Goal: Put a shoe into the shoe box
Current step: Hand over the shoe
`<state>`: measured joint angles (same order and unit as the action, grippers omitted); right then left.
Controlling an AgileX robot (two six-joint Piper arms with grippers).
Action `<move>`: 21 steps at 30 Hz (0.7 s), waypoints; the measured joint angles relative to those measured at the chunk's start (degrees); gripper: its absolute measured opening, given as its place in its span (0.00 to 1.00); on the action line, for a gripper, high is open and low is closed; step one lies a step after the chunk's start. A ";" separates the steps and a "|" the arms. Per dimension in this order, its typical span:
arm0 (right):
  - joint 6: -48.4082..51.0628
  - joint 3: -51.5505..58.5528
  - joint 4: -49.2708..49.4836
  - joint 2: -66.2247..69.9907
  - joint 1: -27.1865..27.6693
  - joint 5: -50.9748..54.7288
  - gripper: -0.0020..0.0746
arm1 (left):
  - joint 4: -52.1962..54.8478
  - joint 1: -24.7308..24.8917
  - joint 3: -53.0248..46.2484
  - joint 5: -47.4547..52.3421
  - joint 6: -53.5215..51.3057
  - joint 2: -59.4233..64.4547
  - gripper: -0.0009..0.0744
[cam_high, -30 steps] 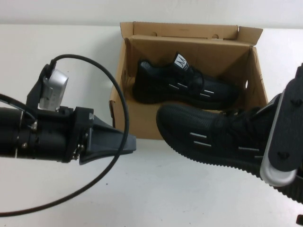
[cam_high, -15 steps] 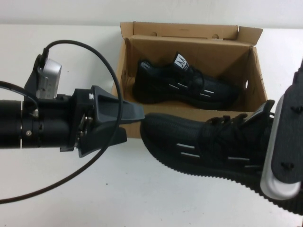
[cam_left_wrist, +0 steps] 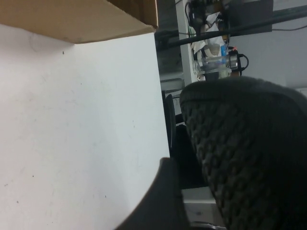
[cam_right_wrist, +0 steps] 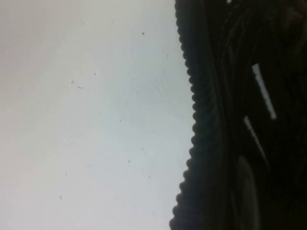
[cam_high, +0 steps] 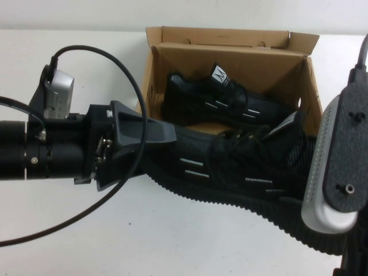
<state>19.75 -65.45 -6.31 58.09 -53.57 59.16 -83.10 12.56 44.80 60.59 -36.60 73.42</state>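
Shoe (cam_high: 230, 169): black mesh, white dashes on side, ribbed sole, black laces; lies centre-right of frame, in front of shoe box (cam_high: 167, 52). Left gripper (cam_high: 158, 146), centre-left, jaws spread around its toe. Right gripper in frame at right, clenched; can't tell on what. Twin sneaker (cam_high: 221, 95) inside box.

A black mesh shoe (cam_high: 230, 167) with white dashes hangs tilted above the tabletop, toe toward nine o'clock. At twelve o'clock of it stands the open brown cardboard shoe box (cam_high: 146, 86), a matching shoe (cam_high: 221, 98) inside.
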 joint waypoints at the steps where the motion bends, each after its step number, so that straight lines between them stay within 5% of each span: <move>1: 0.00 0.00 0.00 0.00 0.00 -0.02 0.02 | 0.00 0.00 0.00 0.24 0.00 0.00 0.82; 17: 6.28 0.00 3.99 0.00 0.00 -0.25 0.02 | -0.09 0.00 0.04 1.10 1.74 0.00 0.53; 21: 6.40 0.00 3.99 -0.09 0.00 -0.14 0.02 | -0.09 0.00 0.04 1.20 1.74 0.10 0.31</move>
<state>26.15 -65.45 -2.32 58.00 -53.57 59.02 -83.19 12.56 44.84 61.79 -34.86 73.53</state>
